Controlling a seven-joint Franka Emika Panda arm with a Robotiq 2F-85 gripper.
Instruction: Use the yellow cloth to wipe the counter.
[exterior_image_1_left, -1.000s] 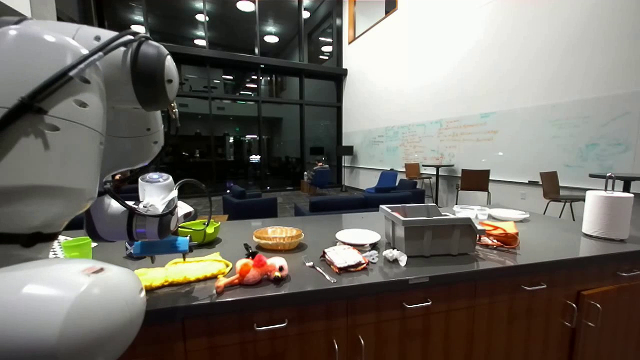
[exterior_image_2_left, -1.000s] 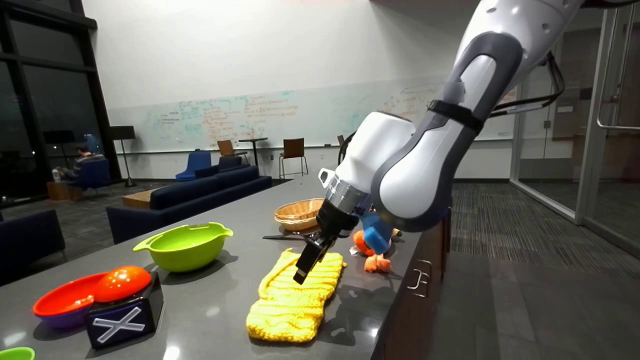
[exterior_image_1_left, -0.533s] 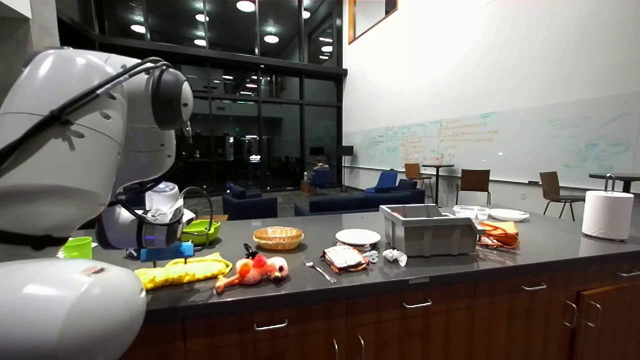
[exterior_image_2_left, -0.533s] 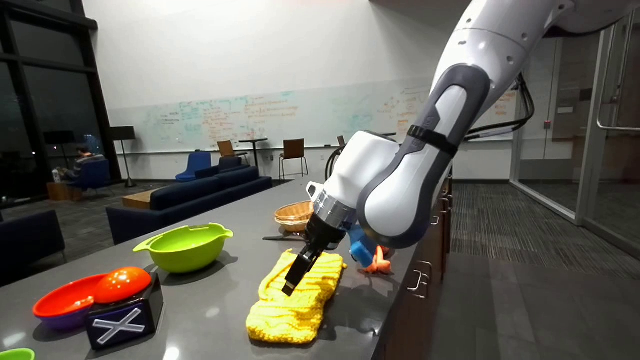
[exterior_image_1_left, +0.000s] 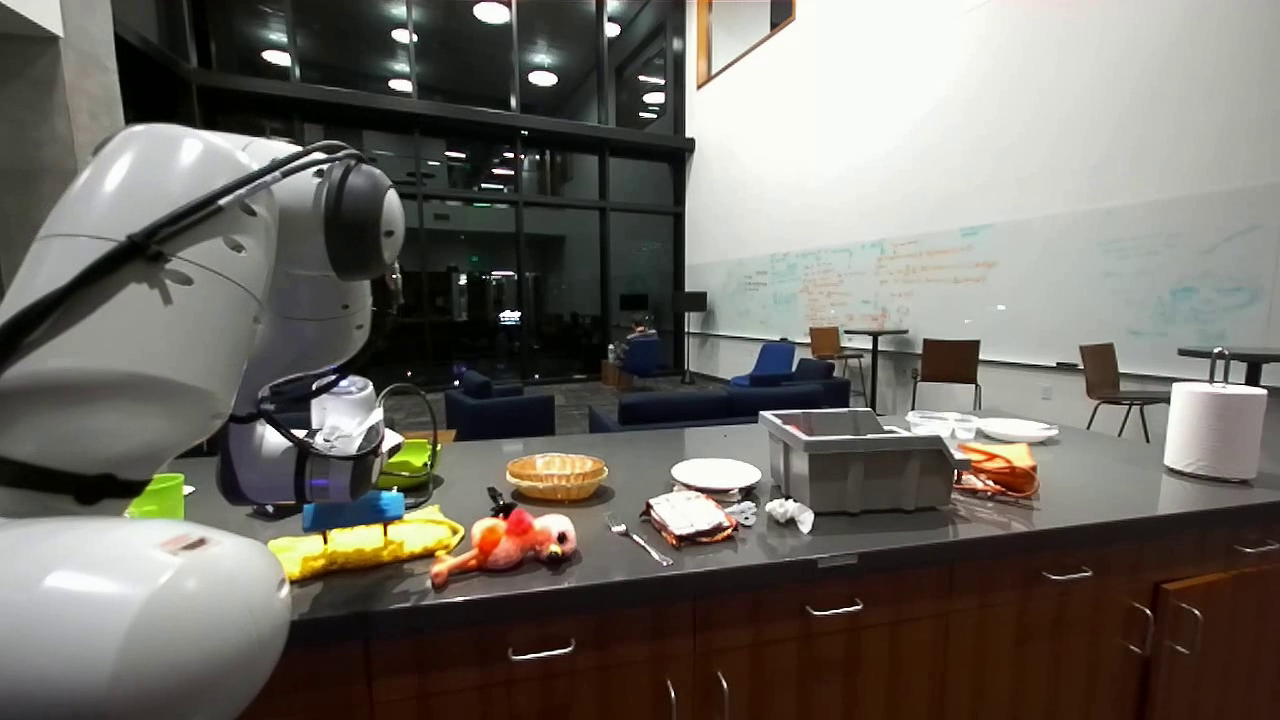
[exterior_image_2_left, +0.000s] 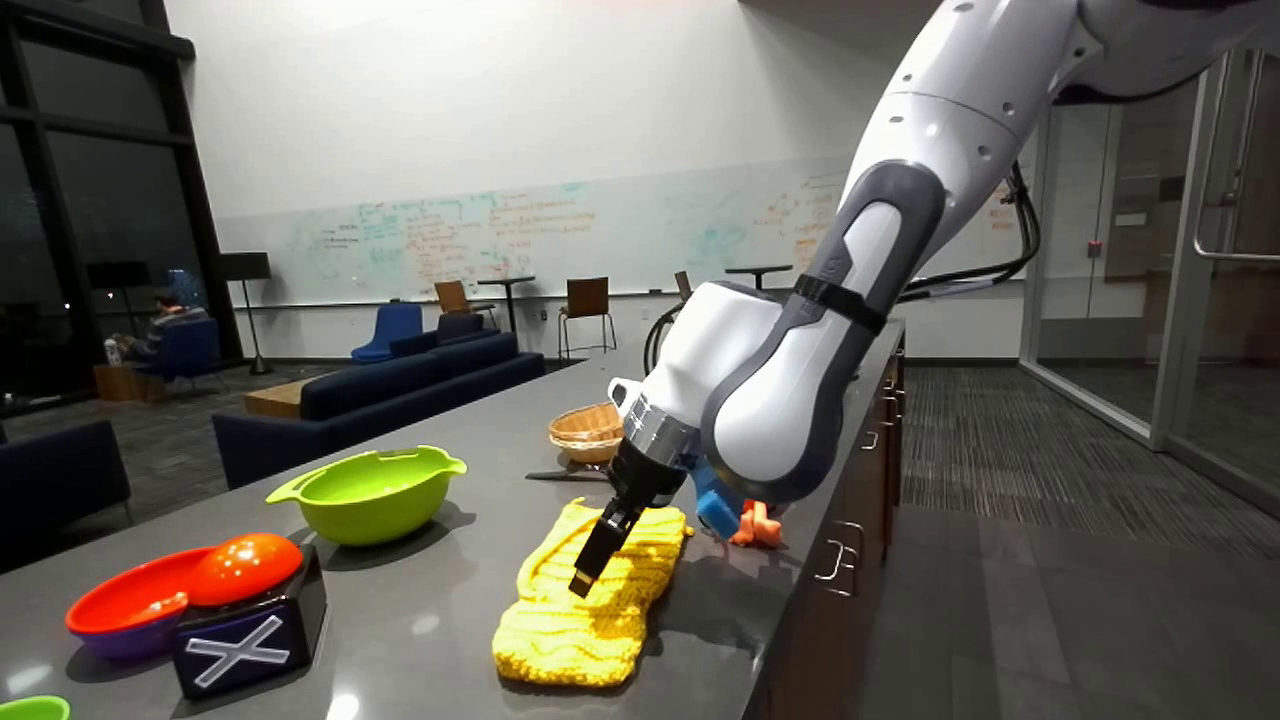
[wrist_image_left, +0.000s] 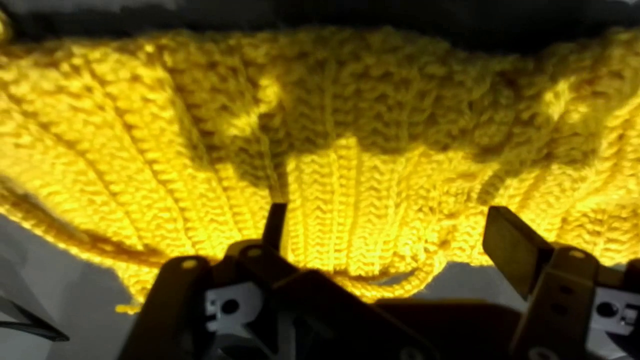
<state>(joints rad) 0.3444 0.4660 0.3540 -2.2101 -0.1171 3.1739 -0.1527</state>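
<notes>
Grey counter (exterior_image_2_left: 410, 590) before tall dark windows (exterior_image_1_left: 465, 260). Fingers (wrist_image_left: 512, 250) of gripper (wrist_image_left: 385, 215) stand apart over yellow cloth (exterior_image_2_left: 610, 612), which lies ribbed and folded on counter; contact hard to tell. Cloth's ends cut off in wrist view. Soft toy (exterior_image_1_left: 515, 548) just beside cloth, mostly hidden behind blue block (exterior_image_2_left: 718, 508) in an exterior view. Green bowl (exterior_image_1_left: 410, 462) and green cup (exterior_image_1_left: 160, 497) partly covered by arm (exterior_image_1_left: 150, 300) in an exterior view. Compared with one second ago, arm sits lower, fingers nearer cloth; cloth looks unmoved.
</notes>
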